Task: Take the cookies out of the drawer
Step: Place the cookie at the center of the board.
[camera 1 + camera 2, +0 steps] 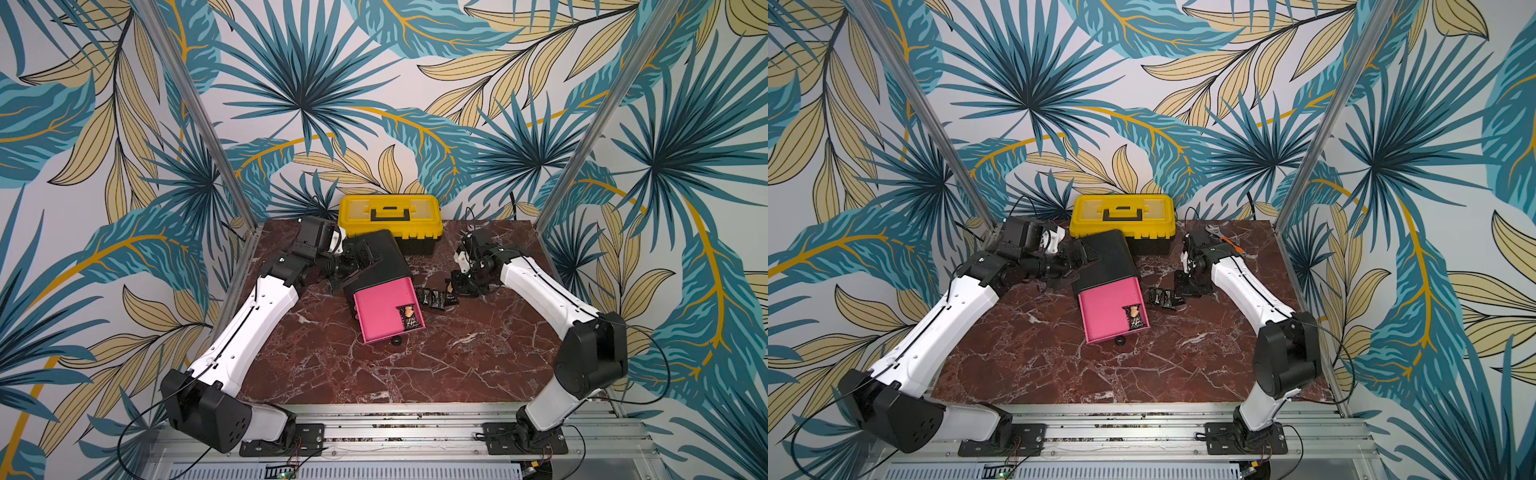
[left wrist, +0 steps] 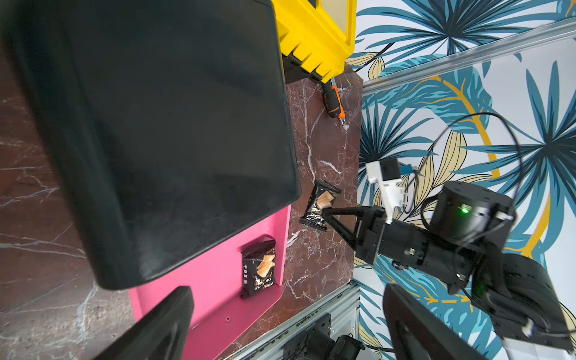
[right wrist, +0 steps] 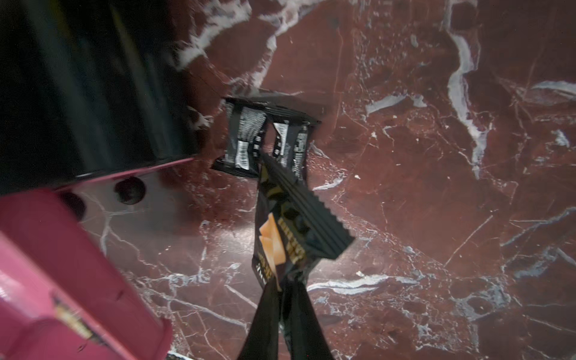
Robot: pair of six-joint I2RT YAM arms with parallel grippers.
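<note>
The right hand point(image 3: 285, 280) is clenching on a small black foil cookie packet point(image 3: 293, 230) printed with a tan biscuit. It is pinching the packet by one crimped end, so the rest is dangling just above the red-brown marbled counter point(image 1: 332, 365). Gripping the flat seal is probably deliberate, since it gives the hand a firm hold without crushing the biscuit inside.

The packet is hanging outside the wall of the pulled-out pink plastic drawer point(image 1: 378, 311). It is close to two other black packets point(image 3: 265, 137) that are lying printed backs up on the counter. This looks like the spot where removed cookies are being gathered, near the drawer but clear of its rim.

The left hand point(image 2: 286, 293) is reaching over the glossy black housing point(image 1: 378, 253) that the drawer slides out of. Its fingers are spreading wide and gripping nothing. I judge it is posted there to keep the light box from sliding while the other arm is working, though I cannot tell whether it is touching the housing.

One more black packet point(image 2: 260, 271) is lying flat in the drawer's front corner, tucked against the walls, so the job is not yet finished. A yellow plastic toolbox point(image 1: 388, 216) is sitting behind the housing, out of the way.
</note>
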